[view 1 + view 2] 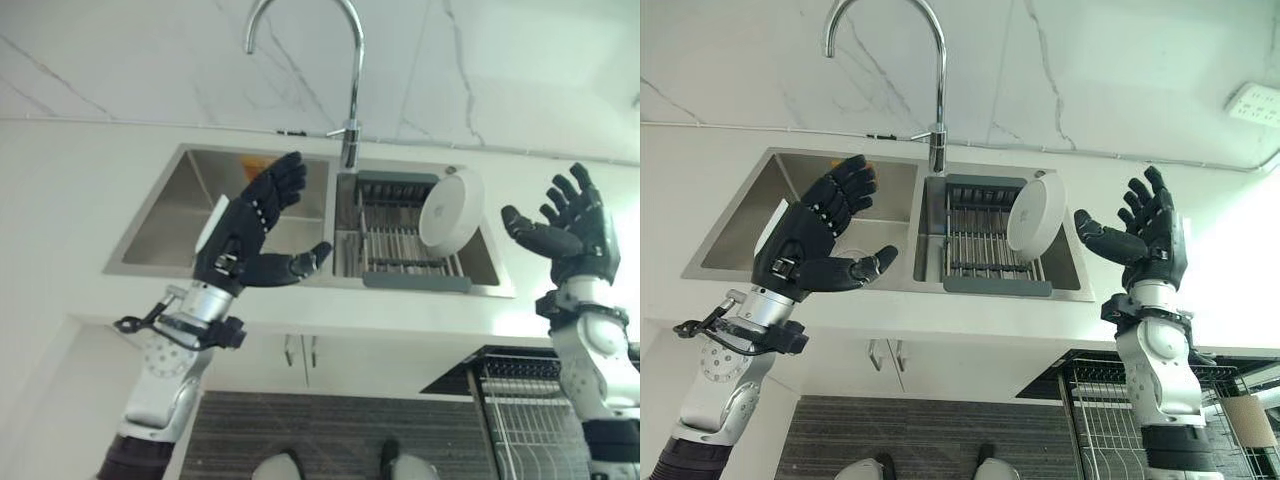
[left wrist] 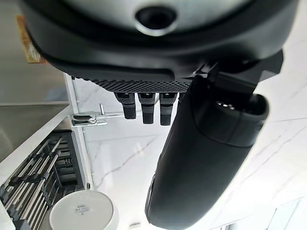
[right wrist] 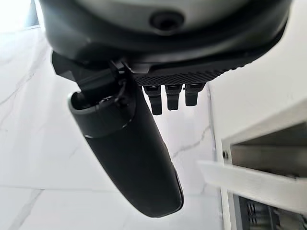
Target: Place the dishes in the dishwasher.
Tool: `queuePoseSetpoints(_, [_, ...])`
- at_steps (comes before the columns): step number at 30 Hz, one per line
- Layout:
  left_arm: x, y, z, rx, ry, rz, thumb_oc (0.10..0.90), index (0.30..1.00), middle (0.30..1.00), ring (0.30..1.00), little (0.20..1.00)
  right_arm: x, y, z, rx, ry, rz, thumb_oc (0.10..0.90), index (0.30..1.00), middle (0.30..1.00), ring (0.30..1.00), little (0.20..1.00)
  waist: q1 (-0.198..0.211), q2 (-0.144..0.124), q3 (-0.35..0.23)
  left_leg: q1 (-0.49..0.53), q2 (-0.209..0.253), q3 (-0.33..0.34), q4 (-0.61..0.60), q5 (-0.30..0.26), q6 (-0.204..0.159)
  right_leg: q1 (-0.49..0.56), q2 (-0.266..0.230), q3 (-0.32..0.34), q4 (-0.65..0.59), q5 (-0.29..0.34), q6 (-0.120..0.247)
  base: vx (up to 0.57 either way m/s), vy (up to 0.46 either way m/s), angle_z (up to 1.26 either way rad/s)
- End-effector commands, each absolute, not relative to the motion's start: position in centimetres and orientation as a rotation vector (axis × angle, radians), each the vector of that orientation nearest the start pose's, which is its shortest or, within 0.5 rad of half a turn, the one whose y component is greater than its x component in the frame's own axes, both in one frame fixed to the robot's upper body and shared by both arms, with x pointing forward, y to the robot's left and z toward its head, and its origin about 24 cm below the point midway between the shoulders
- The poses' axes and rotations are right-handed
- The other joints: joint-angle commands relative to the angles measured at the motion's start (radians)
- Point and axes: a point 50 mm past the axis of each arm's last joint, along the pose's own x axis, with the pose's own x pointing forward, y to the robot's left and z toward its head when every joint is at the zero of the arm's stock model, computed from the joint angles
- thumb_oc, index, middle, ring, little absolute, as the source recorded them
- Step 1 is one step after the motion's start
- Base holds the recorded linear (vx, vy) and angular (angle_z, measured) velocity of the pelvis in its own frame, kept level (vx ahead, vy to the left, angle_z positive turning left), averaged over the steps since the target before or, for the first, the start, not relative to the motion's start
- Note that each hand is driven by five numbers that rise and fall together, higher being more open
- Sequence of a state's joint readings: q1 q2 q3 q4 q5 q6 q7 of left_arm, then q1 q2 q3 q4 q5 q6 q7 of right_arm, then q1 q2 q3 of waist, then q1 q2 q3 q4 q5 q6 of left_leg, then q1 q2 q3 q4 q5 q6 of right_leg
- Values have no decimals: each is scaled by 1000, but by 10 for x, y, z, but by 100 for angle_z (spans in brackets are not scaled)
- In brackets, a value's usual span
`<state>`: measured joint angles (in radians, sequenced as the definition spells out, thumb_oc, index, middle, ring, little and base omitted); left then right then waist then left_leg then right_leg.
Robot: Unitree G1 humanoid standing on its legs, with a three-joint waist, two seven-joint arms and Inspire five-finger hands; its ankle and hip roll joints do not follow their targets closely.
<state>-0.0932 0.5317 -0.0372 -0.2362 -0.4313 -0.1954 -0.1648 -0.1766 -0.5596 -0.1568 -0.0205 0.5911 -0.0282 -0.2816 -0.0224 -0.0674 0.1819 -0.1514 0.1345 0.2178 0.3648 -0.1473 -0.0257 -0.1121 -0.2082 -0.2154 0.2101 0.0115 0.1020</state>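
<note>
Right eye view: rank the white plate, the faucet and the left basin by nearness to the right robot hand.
From the right robot hand:
1. White plate, leaning in the sink rack just beside it.
2. Faucet, at the sink's middle divider.
3. Left basin, far side, behind the left robot hand.

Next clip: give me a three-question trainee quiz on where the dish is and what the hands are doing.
1. True or false: the left hand holds the white plate.
2. Where does the plate stand? A) left sink basin B) drying rack in the right basin C) dishwasher rack
3. Fill in: both hands, including the right hand, are raised with fingers ____.

Key: 1 false; 2 B; 3 open.
</note>
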Motion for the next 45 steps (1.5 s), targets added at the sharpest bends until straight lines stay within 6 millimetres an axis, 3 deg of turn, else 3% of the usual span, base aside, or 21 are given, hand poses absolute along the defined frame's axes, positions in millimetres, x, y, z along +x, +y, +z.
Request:
queuePoseSetpoints(1, [249, 182, 189, 61, -671, -409, 800, 900, 900, 900, 900, 286, -288, 207, -4, -521, -326, 800, 900, 900, 900, 900, 24, -1, -88, 93, 40, -35, -65, -58, -50, 19, -40, -16, 90, -102, 69, 7, -11, -8])
queuePoseSetpoints(8, [254, 177, 185, 61, -637, -435, 800, 900, 900, 900, 900, 302, -278, 193, 132, -425, -191, 800, 900, 900, 900, 900, 34, 5, -97, 97, 43, -37, -65, -56, -57, 32, -37, -27, 90, -113, 63, 3, -9, -3])
queuePoseSetpoints(14, [257, 175, 185, 61, -634, -440, 800, 900, 900, 900, 900, 312, -274, 186, 132, -360, -158, 800, 900, 900, 900, 900, 43, 9, -97, 97, 45, -39, -65, -53, -62, 38, -35, -34, 90, -120, 59, 0, 0, 0])
queuePoseSetpoints(22, [259, 177, 181, 63, -606, -431, 800, 900, 900, 900, 900, 326, -284, 173, 113, -253, -184, 800, 900, 900, 900, 900, 64, 15, -98, 94, 45, -51, -65, -47, -71, 53, -31, -50, 90, -132, 51, 3, 0, 3])
queuePoseSetpoints(45, [260, 177, 181, 60, -605, -417, 800, 900, 900, 900, 900, 334, -294, 162, 104, -182, -236, 800, 900, 900, 900, 900, 76, 27, -97, 97, 46, -56, -65, -40, -75, 68, -25, -57, 90, -142, 44, 2, 0, 1])
